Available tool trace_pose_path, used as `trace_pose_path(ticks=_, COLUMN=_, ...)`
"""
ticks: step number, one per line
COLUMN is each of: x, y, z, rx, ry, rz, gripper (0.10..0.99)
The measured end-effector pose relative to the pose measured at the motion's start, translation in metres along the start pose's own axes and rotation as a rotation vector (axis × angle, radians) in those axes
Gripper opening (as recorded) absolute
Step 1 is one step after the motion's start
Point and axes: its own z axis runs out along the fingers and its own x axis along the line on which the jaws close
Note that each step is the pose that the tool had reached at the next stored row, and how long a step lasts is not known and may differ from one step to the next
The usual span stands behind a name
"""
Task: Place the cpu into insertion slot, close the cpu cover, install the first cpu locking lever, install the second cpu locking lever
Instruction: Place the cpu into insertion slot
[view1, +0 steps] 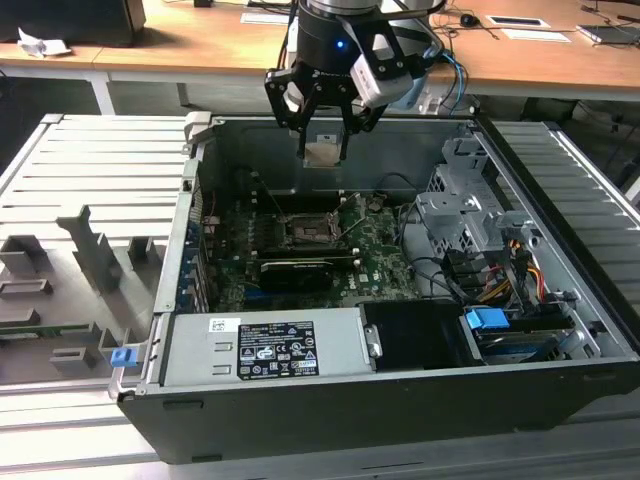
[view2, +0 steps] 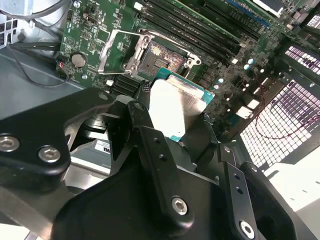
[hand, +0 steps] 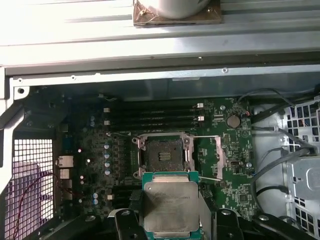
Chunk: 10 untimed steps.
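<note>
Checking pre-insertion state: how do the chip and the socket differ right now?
The chip is silvery with a green edge; the socket is dark. The chip hangs in the gripper above the board; the socket sits on the board, empty, its cover swung open. Both are square, similar in outline.

The arm's black wrist (view1: 335, 35) points straight down in the exterior view, and the gripper (view1: 325, 148) hangs beneath it, fingertips lowest. In both wrist views its black fingers (view2: 150, 147) press in on opposite edges of the cpu (hand: 170, 207), whose silvery top faces the wrist.
</note>
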Motion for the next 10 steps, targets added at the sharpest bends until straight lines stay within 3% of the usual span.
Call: trace_pose_path(ticks=10, x=0.0000, y=0.0000, z=0.0002, rx=-0.001, ry=-0.0037, rz=0.042, gripper=0.529)
